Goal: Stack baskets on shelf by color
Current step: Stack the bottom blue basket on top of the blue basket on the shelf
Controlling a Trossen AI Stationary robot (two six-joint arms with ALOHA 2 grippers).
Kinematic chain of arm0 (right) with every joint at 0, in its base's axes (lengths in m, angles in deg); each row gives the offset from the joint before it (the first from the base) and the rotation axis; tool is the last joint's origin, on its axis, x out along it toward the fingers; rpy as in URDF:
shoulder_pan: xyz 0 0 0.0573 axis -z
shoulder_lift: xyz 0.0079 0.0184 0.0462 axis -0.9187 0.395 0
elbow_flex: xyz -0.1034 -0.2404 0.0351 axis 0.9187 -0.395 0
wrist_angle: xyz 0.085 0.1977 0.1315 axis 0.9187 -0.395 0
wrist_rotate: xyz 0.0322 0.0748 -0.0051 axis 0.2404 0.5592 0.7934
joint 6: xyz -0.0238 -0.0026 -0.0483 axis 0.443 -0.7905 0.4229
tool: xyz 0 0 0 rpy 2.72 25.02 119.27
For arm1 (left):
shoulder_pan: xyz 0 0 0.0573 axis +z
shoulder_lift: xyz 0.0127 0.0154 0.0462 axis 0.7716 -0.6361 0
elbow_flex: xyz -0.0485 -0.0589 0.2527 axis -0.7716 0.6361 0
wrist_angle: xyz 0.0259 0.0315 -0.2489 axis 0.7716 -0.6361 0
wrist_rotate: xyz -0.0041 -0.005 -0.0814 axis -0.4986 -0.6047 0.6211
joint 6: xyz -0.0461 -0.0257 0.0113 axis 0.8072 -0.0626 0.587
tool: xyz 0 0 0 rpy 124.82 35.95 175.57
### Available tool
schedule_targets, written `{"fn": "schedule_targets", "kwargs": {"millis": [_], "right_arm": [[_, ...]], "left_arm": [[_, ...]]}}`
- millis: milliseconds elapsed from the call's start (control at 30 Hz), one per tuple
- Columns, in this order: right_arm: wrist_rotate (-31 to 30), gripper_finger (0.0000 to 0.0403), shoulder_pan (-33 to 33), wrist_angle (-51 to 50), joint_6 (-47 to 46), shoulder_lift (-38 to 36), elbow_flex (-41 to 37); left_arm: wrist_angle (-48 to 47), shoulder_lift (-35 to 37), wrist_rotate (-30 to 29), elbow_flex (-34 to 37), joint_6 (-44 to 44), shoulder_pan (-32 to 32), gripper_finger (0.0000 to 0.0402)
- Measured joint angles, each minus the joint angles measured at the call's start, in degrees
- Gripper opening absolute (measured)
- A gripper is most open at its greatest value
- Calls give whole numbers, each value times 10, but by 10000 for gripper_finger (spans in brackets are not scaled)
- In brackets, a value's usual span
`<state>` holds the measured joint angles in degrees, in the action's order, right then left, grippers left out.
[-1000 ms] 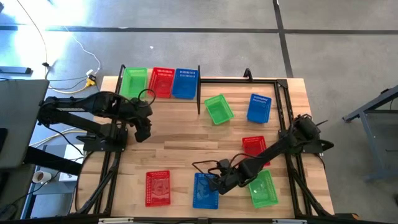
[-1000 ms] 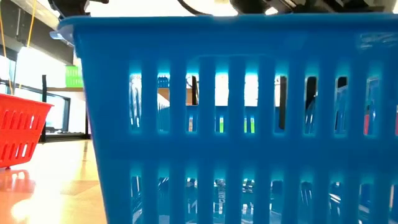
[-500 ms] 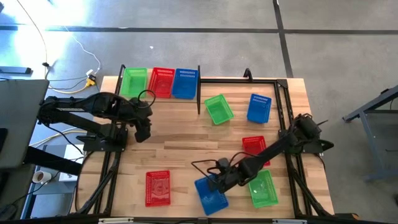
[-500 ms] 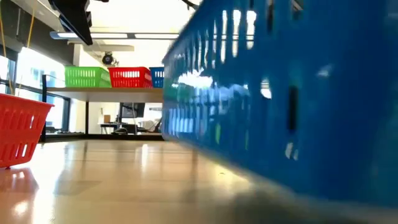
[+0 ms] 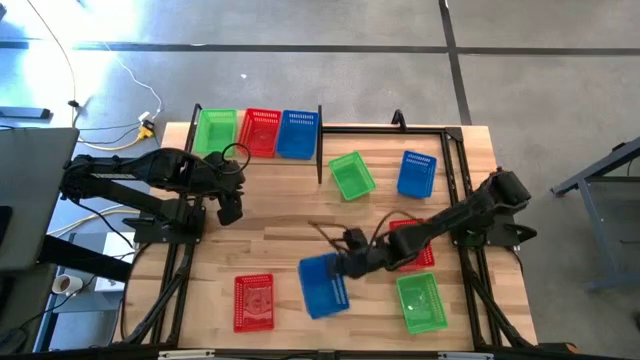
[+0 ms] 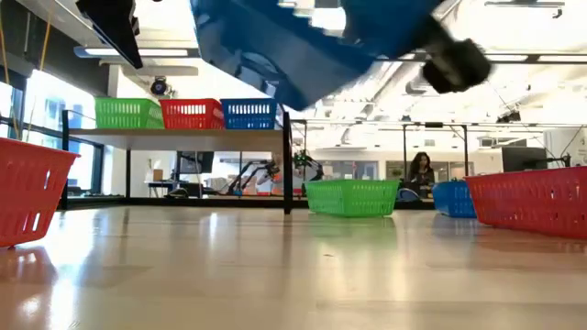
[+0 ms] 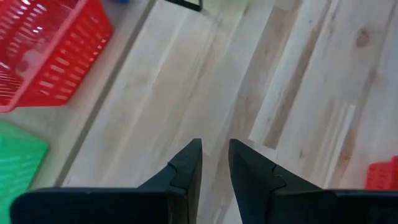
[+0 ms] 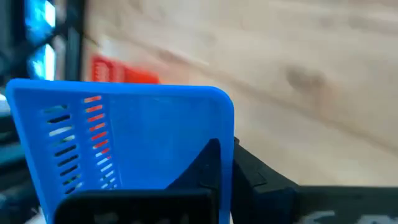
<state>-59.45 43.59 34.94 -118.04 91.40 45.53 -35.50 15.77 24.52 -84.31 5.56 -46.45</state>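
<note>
Right gripper (image 5: 349,262), clamped on the rim of a blue basket (image 5: 322,284), has lifted it off the surface; shelf (image 5: 258,152) transfer begins. Left gripper (image 5: 229,213) waits, part-open.

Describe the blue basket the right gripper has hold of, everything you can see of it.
The blue basket is small, rectangular, plastic-looking, with slotted lattice walls and a plain rim. The right gripper is shut on one wall at the rim. In the low view the basket hangs tilted, clear of the tabletop, touching nothing else. From above it sits between the red basket and the green basket.
</note>
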Motion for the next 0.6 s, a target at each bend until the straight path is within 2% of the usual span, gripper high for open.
{"fn": "schedule_targets", "kwargs": {"millis": [333, 600], "right_arm": [[-30, 0, 95, 39, 98, -40, 0], [-30, 0, 187, 127, 190, -40, 0]], "left_arm": [[1, 0, -4, 0, 0, 0, 71], [4, 0, -4, 0, -5, 0, 71]]}}
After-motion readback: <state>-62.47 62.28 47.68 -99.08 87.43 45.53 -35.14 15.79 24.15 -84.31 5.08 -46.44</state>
